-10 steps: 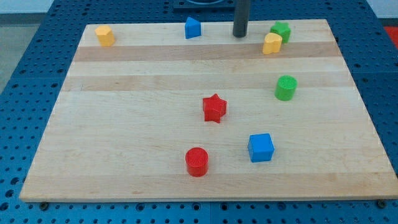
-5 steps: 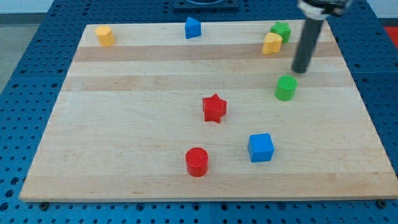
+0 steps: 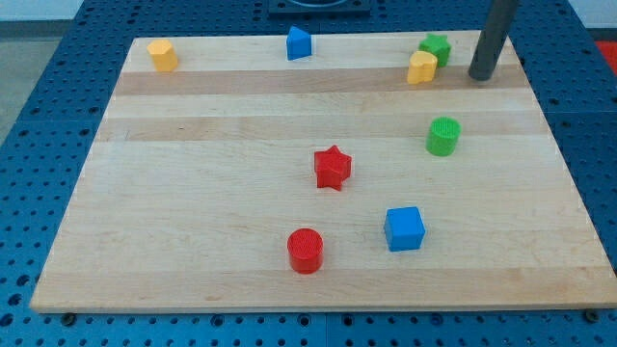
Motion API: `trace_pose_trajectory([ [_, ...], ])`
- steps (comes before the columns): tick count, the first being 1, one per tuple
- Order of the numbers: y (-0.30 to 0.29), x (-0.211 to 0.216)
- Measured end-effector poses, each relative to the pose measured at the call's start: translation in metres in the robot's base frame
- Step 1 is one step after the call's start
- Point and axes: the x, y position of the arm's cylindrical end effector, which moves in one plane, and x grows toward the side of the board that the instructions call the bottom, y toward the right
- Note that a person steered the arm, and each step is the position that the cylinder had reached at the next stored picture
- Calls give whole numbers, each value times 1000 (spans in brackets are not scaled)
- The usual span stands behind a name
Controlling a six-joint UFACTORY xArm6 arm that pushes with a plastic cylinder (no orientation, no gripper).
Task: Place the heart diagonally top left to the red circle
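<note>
Resting my tip (image 3: 481,76) right of yellow heart (image 3: 421,67), apart; red circle (image 3: 306,251) far below-left.

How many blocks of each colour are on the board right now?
Yellow: 2, the yellow block at the view's top left and the yellow heart.
Blue: 2, the blue block at the top and the blue cube.
Green: 2, the green star and the green cylinder.
Red: 2, the red star and the red circle.
Total: 8.
</note>
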Motion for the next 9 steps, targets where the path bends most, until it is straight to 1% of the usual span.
trace_pose_trajectory([
  [4,-19,-1],
  [9,-25,-17],
])
